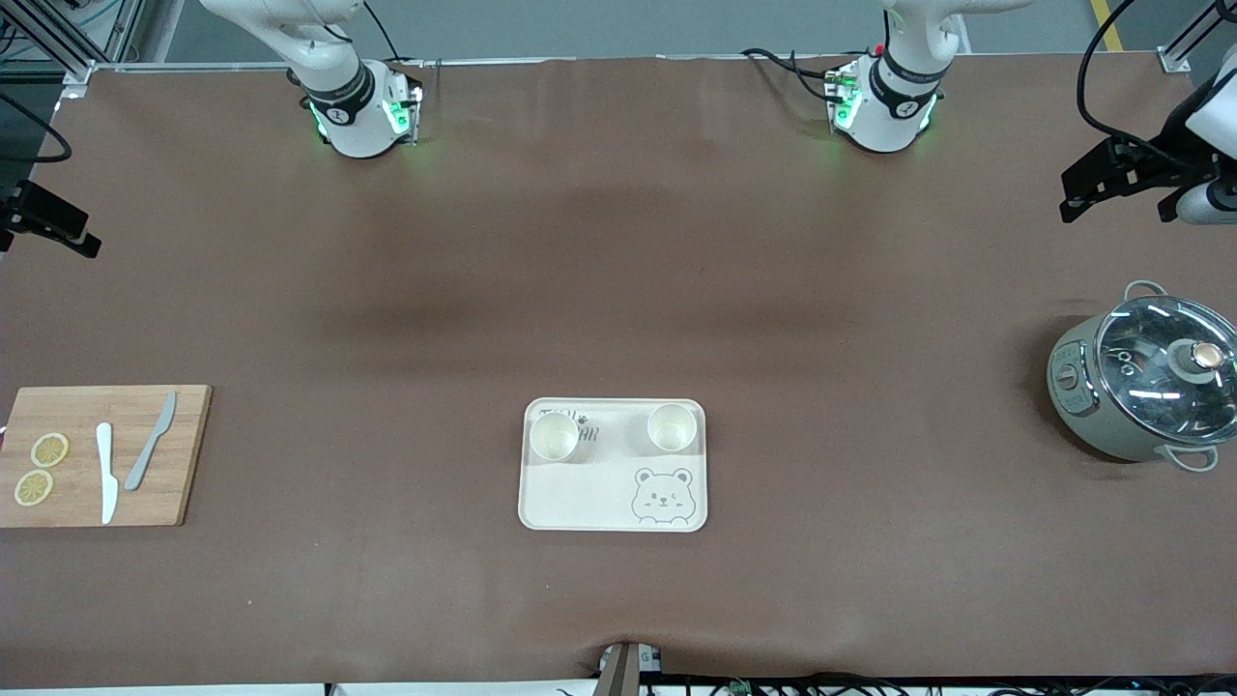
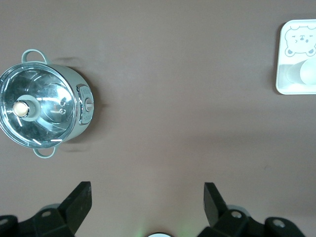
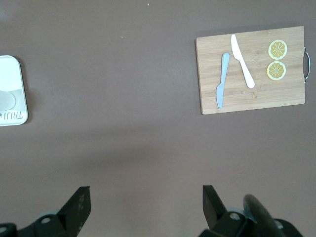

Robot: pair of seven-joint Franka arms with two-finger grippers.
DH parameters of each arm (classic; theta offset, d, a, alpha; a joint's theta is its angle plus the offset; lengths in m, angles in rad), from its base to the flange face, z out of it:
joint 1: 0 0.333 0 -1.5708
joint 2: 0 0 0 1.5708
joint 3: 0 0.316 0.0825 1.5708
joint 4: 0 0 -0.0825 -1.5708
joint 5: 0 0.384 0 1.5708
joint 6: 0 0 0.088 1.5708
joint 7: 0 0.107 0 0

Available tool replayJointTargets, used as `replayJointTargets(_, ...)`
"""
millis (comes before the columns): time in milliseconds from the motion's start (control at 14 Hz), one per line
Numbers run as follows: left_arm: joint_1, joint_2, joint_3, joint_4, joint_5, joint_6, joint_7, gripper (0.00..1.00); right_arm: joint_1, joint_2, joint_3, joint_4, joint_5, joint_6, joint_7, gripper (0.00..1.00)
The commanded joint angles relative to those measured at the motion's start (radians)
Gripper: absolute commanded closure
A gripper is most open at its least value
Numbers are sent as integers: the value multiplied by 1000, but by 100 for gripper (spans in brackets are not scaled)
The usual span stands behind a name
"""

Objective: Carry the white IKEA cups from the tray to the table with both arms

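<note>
Two white cups stand upright on the cream bear-print tray (image 1: pixel 599 498), at its edge farther from the front camera: one cup (image 1: pixel 554 436) toward the right arm's end, the other cup (image 1: pixel 672 426) toward the left arm's end. My left gripper (image 2: pixel 148 190) is open and empty, up over bare table between the pot and the tray. It shows at the front view's edge (image 1: pixel 1075 198). My right gripper (image 3: pixel 146 192) is open and empty, over bare table between the tray and the cutting board. It also shows in the front view (image 1: pixel 82 240). The tray's corner (image 2: pixel 296 37) and one cup (image 2: pixel 307 73) show in the left wrist view.
A grey-green pot with a glass lid (image 1: pixel 1145 387) stands at the left arm's end. A wooden cutting board (image 1: pixel 77 498) at the right arm's end holds a white knife (image 1: pixel 105 472), a grey knife (image 1: pixel 152 440) and two lemon slices (image 1: pixel 48 449).
</note>
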Motion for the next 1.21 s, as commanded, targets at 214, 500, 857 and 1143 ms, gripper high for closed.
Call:
replayJointTargets(214, -4, 3, -7, 13, 8, -21, 22, 0, -7, 10, 4, 25, 3, -10, -11, 0)
replayJointTargets(500, -4, 9, -12, -1, 10, -24, 27, 0, -7, 19, 4, 25, 5, -12, -10, 0)
replayJointTargets(857, -11, 46, -24, 3, 2, -28, 14, 0, 1, 29, 6, 22, 5, -4, -10, 0)
replayJointTargets(1143, -28, 110, -42, 5, 10, 62, -18, 0, -7, 82, 6, 24, 3, 38, -11, 0)
